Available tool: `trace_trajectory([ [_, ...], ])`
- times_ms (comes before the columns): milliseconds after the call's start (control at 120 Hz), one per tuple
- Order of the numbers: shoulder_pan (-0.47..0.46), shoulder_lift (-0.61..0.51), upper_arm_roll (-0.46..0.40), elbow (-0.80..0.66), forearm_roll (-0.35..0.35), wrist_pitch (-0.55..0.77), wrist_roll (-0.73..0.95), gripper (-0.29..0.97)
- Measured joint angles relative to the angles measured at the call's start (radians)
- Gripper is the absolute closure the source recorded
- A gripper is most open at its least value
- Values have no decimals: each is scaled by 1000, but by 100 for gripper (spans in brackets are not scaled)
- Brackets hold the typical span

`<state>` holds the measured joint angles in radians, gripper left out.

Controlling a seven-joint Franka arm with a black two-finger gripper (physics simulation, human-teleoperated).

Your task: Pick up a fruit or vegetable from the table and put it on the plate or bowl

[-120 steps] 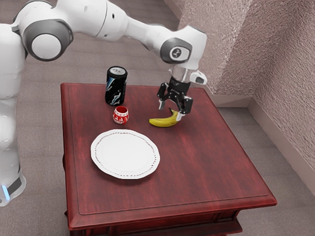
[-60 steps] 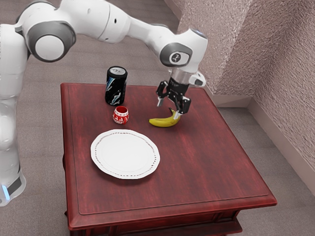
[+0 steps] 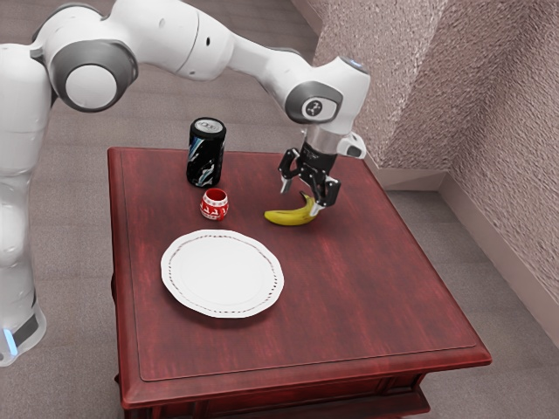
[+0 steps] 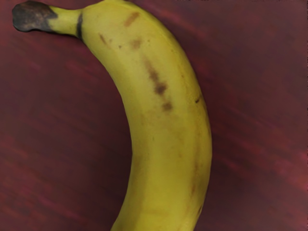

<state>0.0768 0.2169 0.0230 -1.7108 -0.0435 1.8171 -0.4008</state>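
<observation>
- The banana [image 3: 291, 216] lies flat on the red-brown table [image 3: 367, 288], apart from the white plate [image 3: 222, 272].
- Our gripper [image 3: 306, 190] hangs just over one end of the banana, fingers spread wide, gripping nothing.
- A red cup [image 3: 214, 204] and a dark can [image 3: 206, 152] stand toward the exterior view's left of the banana.

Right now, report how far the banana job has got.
Done: the pincer sits low over the stem end of the banana, open. In hand: nothing is gripped; the banana lies on the table. Left: close on it, lift it, and set it on the plate, which has no fruit on it.
</observation>
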Motion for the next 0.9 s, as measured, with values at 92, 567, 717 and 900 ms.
trace_trajectory([
  [92,-2,2,0,2,2,1,-2,0],
  [567,-45,9,0,17,7,-2,-14,0],
  [717,-44,12,0,16,7,-3,-19,0],
  [900,-44,10,3,14,17,-3,-22,0],
])
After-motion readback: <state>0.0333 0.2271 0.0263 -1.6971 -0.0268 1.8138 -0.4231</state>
